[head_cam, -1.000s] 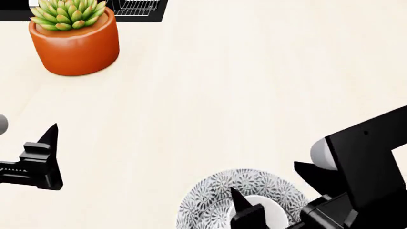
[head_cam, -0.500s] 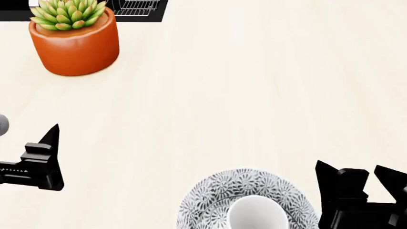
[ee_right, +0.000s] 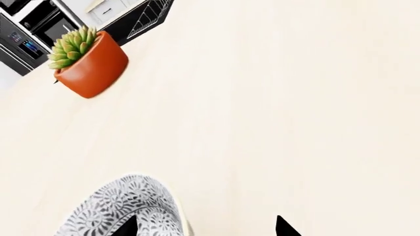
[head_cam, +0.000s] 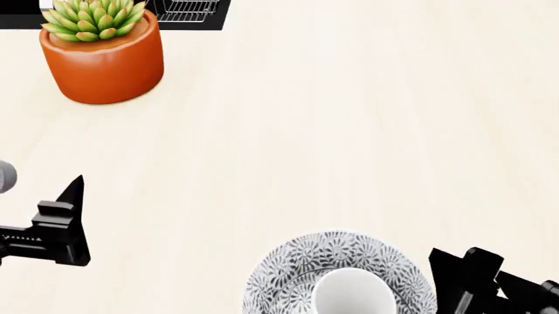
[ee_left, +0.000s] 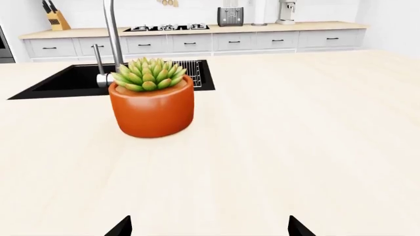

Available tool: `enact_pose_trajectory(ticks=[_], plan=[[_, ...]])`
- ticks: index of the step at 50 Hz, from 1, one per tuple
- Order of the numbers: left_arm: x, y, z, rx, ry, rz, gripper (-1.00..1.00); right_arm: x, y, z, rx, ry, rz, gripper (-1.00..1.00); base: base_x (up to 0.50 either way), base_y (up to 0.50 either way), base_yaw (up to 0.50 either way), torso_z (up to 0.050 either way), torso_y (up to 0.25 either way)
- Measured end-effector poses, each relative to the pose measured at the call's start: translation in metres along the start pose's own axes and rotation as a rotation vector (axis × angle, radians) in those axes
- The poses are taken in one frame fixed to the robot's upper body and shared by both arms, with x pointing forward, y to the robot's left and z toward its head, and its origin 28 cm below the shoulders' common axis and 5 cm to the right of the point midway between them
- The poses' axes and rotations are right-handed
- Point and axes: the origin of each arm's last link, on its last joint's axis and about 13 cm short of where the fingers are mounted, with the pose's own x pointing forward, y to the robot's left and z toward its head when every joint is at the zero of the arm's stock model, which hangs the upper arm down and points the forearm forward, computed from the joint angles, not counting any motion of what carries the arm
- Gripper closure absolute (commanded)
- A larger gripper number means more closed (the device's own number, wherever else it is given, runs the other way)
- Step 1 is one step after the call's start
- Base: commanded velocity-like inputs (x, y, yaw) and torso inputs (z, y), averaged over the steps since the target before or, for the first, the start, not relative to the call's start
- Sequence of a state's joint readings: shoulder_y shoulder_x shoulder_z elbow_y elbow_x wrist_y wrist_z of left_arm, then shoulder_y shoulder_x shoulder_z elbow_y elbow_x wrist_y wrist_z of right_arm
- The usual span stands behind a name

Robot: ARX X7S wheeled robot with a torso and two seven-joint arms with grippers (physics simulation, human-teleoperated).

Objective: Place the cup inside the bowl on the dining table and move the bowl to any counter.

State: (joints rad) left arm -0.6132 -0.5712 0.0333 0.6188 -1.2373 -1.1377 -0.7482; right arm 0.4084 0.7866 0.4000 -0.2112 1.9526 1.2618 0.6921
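Note:
The black-and-white patterned bowl (head_cam: pixel 297 271) sits on the pale dining table (head_cam: pixel 349 131) at the near edge of the head view. The white cup (head_cam: pixel 352 292) stands inside it. My right gripper (head_cam: pixel 461 263) is just right of the bowl, open and empty. In the right wrist view the right gripper (ee_right: pixel 205 227) has one fingertip (ee_right: pixel 128 227) over the bowl (ee_right: pixel 115 209) and the other over bare table. My left gripper (head_cam: pixel 63 219) hangs far left, away from the bowl, also open (ee_left: pixel 210 227) and empty.
An orange plant pot (head_cam: pixel 103 62) with a succulent stands at the table's far left, beside a black sink (ee_left: pixel 72 79) with a tall tap (ee_left: pixel 110 34). A tan counter (ee_left: pixel 315 25) with drawers runs along the far wall.
My right gripper has left the cup in the bowl and pulled away to the right and lower in view. The left gripper has drifted slightly nearer.

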Motion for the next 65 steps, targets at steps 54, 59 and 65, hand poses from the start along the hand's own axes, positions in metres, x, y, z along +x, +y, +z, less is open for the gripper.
enact_pose_trajectory(ticks=[54,59,65], plan=[[-0.001,0.003,-0.006,-0.007,0.009,0.004,-1.0,0.046,0.003,0.006,-0.024,0.157,0.033,-1.0,0.0,0.0,0.0,0.0,0.0],[-0.001,0.003,-0.006,-0.008,0.01,0.004,-1.0,0.046,0.003,0.007,-0.024,0.159,0.034,-1.0,0.0,0.0,0.0,0.0,0.0],[-0.001,0.002,-0.006,-0.009,0.01,0.002,-1.0,0.045,0.001,0.006,-0.015,0.159,0.032,-1.0,0.0,0.0,0.0,0.0,0.0]])
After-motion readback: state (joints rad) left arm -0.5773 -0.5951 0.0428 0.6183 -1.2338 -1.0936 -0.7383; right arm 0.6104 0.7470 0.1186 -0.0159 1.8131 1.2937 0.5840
